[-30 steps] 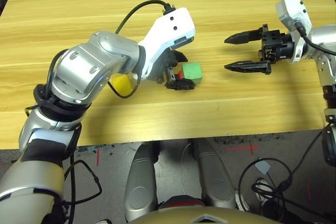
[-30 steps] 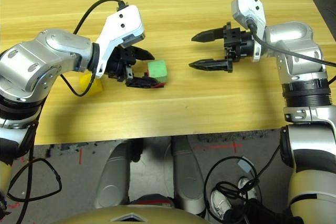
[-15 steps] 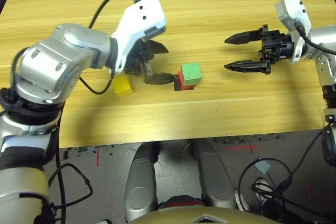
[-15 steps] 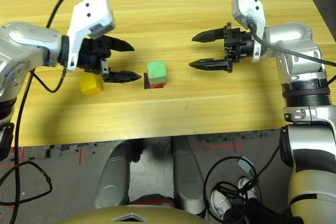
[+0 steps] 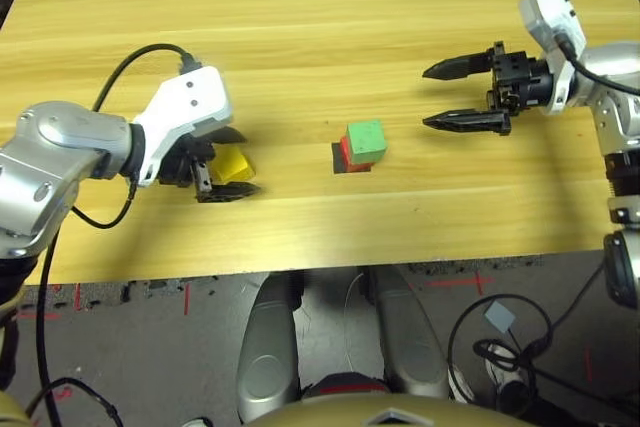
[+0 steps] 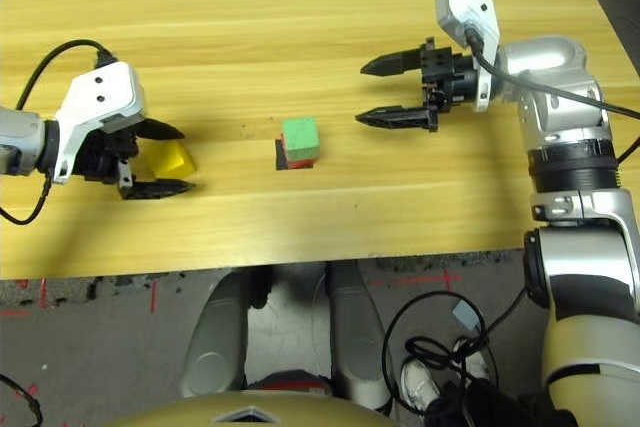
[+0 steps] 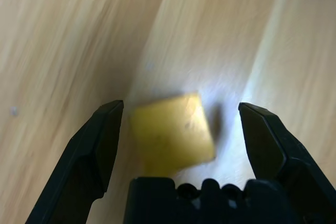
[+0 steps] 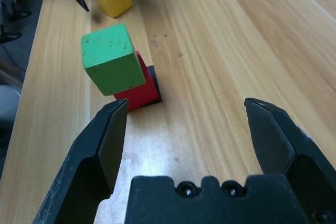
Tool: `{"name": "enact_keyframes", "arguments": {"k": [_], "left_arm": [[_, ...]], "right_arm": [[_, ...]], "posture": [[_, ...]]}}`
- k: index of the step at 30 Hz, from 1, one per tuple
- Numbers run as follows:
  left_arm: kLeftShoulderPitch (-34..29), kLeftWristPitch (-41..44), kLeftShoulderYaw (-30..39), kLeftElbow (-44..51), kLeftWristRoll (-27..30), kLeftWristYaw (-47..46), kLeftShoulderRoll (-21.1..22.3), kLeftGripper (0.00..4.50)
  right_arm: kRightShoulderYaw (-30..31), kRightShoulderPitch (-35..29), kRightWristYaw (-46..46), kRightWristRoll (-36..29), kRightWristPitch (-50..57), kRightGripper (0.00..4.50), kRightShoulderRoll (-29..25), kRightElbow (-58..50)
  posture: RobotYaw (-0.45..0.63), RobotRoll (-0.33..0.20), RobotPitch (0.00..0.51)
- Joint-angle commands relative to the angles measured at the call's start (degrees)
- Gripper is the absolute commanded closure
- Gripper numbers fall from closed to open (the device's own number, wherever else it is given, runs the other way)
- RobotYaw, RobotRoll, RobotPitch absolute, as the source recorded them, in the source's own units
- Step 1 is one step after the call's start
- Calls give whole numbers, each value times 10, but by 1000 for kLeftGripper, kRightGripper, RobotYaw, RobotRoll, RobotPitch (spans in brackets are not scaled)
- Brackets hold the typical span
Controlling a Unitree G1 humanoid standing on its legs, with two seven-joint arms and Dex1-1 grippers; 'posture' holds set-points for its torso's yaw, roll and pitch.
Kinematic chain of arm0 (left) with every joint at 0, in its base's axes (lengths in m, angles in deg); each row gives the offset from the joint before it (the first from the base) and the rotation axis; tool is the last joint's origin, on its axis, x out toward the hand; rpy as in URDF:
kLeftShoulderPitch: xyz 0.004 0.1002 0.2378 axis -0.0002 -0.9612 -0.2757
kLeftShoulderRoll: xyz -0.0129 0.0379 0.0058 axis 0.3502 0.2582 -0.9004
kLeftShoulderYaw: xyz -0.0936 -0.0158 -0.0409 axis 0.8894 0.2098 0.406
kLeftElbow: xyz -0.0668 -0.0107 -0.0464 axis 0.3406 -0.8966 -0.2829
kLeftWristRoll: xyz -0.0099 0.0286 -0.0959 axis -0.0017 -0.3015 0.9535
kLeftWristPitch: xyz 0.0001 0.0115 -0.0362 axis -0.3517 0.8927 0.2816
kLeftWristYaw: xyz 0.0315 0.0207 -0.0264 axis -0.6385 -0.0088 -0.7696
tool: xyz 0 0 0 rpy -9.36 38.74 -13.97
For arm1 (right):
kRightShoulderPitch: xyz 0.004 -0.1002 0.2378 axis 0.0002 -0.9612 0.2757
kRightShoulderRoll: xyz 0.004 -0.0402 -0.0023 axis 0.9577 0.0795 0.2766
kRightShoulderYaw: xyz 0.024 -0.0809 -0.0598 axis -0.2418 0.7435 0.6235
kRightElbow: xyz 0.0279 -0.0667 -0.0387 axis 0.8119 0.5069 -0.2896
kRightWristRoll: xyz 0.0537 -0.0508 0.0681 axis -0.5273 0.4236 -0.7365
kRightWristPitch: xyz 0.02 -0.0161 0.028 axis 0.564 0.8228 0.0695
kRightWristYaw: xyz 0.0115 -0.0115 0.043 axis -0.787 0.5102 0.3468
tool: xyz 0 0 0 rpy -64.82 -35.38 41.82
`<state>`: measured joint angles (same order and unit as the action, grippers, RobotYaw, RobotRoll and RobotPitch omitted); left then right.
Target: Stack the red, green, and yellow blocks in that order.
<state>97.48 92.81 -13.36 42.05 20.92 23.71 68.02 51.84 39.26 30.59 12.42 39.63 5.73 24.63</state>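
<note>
The green block (image 5: 365, 141) sits on top of the red block (image 5: 347, 154) near the middle of the table, over a flat black square patch (image 5: 338, 159). The yellow block (image 5: 233, 162) lies to the left on the wood. My left gripper (image 5: 233, 161) is open with its fingers on either side of the yellow block (image 7: 172, 138), not touching it. My right gripper (image 5: 445, 96) is open and hovers to the right of the stack, its fingers pointing at the green block (image 8: 112, 59) and red block (image 8: 139, 88).
The wooden table (image 5: 320, 37) stretches back with bare planks. Its front edge (image 5: 330, 265) runs just below the blocks, with the floor and cables (image 5: 500, 337) beyond.
My left gripper let go of the green block on the red one, opened, and swung left to straddle the yellow block. The right gripper barely shifted.
</note>
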Motion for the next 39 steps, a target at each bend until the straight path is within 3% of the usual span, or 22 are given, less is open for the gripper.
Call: {"name": "enact_keyframes", "arguments": {"k": [1, 9, 13, 17, 18, 29, 34, 39], "left_arm": [[-22, -5, 15, 9, -8, -8, 6, 27], [-45, 22, 26, 17, -10, -50, -8, 27], [-29, 66, 29, 33, 10, -59, -13, 858], [28, 157, 34, 54, 58, -78, -41, 2310], [47, 170, 32, 55, 64, -80, -46, 2460], [306, 198, -59, -25, 75, -39, -100, 2427], [357, 177, -102, -66, 62, -16, -126, 2427], [378, 194, -120, -72, 72, 3, -153, 2427]], "right_arm": [[4, 3, 10, 4, -6, 0, 2, 7], [3, 6, 14, 6, -5, 0, 5, 10], [3, 7, 13, 7, -5, 0, 7, 11], [2, 6, 12, 8, -5, 0, 8, 11], [2, 5, 12, 8, -5, 0, 7, 12], [18, -34, 57, -28, 2, 0, -21, -41], [58, -51, 58, -95, -12, 0, -72, -95], [61, -54, 58, -111, -12, 0, -85, -117]], "posture": [[177, -16, 352], [180, -17, 353], [180, -15, 349], [179, -13, 346], [179, -13, 345], [156, 3, 334], [118, -2, 330], [94, -4, 333]]}}
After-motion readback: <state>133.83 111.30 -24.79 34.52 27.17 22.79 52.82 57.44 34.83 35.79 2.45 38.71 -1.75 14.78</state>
